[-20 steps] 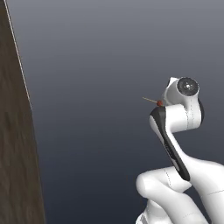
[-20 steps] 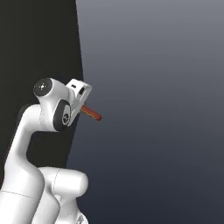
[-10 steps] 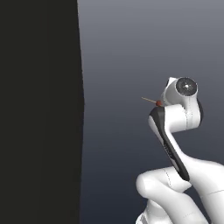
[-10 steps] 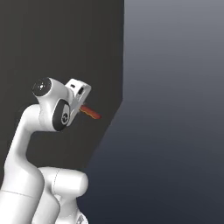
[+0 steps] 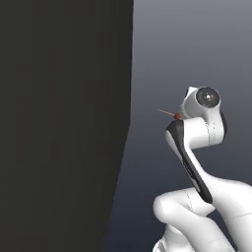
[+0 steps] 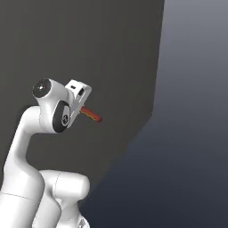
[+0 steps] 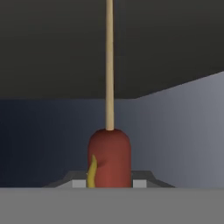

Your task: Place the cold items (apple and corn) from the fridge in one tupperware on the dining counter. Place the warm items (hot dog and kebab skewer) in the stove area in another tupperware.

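Gripping hot dog (image 7: 109, 162), hand (image 6: 80, 103); hand view reveals its stick (image 7: 109, 65).

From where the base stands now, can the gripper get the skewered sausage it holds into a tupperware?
Probably not yet: the gripper holds the skewered sausage beside a dark wall, with no tupperware in sight.

Lighting is dim and even across all three views. The background is a smooth blue-grey gradient, lighter toward the top and darker toward the bottom. The large dark wall (image 5: 59, 123) is nearly black in the left base view and charcoal grey in the right base view (image 6: 89, 44), with no visible texture. The white arm (image 5: 197, 133) is the brightest surface, with soft shading on its curved shells and no hard glare. No cast shadows are distinguishable. Edges are slightly soft and pixelated. In the hand view, the skewer (image 7: 109, 148) appears sharp, evenly lit, without highlights.
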